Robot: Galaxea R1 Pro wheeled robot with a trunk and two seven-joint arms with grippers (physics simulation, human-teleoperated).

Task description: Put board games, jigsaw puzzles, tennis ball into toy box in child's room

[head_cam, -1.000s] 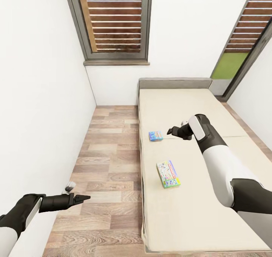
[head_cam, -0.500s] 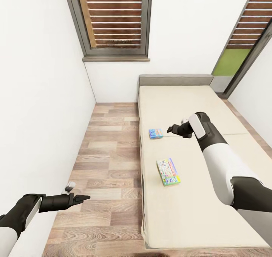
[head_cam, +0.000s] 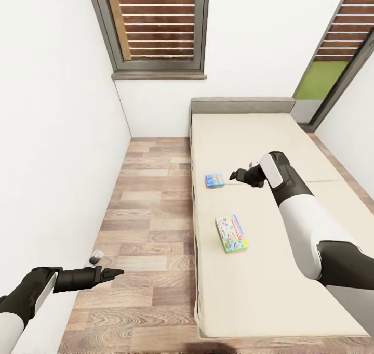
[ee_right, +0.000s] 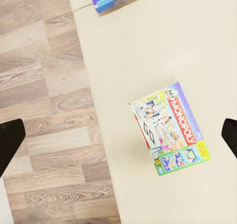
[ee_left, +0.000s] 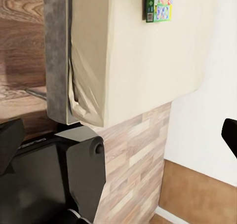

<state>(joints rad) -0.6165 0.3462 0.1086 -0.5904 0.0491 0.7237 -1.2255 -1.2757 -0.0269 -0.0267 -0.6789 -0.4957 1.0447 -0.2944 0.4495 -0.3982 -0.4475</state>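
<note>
My right gripper (head_cam: 234,176) hangs over the bed (head_cam: 270,291), and in its wrist view the two dark fingertips (ee_right: 10,140) sit at opposite edges of the picture with nothing between them, so I read the jaws as spread wide and empty. Farther off, toward the floor-side edge of the mattress, lies the small light blue board game (head_cam: 214,180), close to that edge. The Monopoly board game (head_cam: 231,234) lies flat on the mattress nearer to me, its long axis running roughly along the bed's length. My left gripper (head_cam: 117,272) is out over the wooden floor (head_cam: 150,213), well apart from both boxes; its fingers look close together in the head view, but I cannot tell for sure. I judge the right arm the one to use: the Monopoly box is the nearer target, lying below the jaws.
</note>
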